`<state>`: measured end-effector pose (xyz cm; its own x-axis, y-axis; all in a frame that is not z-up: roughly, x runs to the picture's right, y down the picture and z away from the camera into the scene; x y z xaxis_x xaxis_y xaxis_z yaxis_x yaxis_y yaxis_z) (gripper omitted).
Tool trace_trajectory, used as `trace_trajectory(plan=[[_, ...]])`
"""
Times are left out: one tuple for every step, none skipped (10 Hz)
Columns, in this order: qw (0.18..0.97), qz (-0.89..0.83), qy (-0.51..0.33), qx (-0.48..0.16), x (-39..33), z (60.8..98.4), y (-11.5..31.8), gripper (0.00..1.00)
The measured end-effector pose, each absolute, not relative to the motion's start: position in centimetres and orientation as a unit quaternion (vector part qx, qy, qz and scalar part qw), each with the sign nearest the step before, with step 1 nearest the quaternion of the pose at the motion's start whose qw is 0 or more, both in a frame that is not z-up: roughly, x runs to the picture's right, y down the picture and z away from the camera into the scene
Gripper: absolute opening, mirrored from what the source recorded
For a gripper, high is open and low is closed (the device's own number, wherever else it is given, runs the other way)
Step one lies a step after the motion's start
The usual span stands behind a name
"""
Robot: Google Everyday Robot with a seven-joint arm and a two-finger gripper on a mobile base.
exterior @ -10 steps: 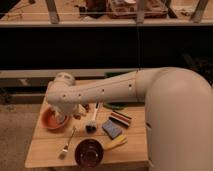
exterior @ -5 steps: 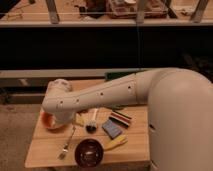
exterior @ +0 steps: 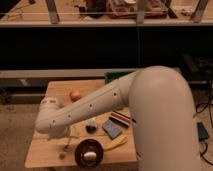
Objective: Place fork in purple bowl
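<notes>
The likeliest failure is a missed pick. The fork (exterior: 64, 149) is slim and lies flat on the tabletop (exterior: 45, 152) just left of the purple bowl (exterior: 90, 152), so the gripper (exterior: 69, 135) could skid off it or bump the bowl. The gripper hangs left of the bowl, close above the fork — I cannot tell whether it is spread or closed. The fork shows as dark, blurred patches — tines unreadable.

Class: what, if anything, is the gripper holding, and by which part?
Cannot tell: the gripper is tucked under the end of the arm, near the fork on the table.
</notes>
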<state>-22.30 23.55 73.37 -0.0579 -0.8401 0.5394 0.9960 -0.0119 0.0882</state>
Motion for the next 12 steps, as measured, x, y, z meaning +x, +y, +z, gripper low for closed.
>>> trace_trajectory(plan=[[0.663,-0.694,-0.224,-0.167,-22.8,73.9,23.8,0.80],[0.659,-0.701,-0.220,-0.161,-23.5,74.3,24.0,0.80],[0.659,-0.701,-0.219,-0.160,-23.5,74.6,24.0,0.80],[0.658,-0.700,-0.224,-0.164,-23.4,75.0,24.0,0.80],[0.657,-0.698,-0.228,-0.170,-23.0,75.9,24.0,0.80],[0.655,-0.694,-0.238,-0.179,-22.7,77.3,24.4,0.80],[0.654,-0.690,-0.247,-0.187,-22.4,78.4,24.9,0.77],[0.654,-0.687,-0.251,-0.191,-22.2,79.0,25.2,0.72],[0.656,-0.683,-0.257,-0.195,-22.0,79.4,25.3,0.62],[0.658,-0.678,-0.260,-0.199,-21.7,79.9,25.4,0.49],[0.658,-0.678,-0.261,-0.200,-21.8,80.0,25.4,0.45],[0.658,-0.677,-0.262,-0.201,-21.9,80.1,25.3,0.45]])
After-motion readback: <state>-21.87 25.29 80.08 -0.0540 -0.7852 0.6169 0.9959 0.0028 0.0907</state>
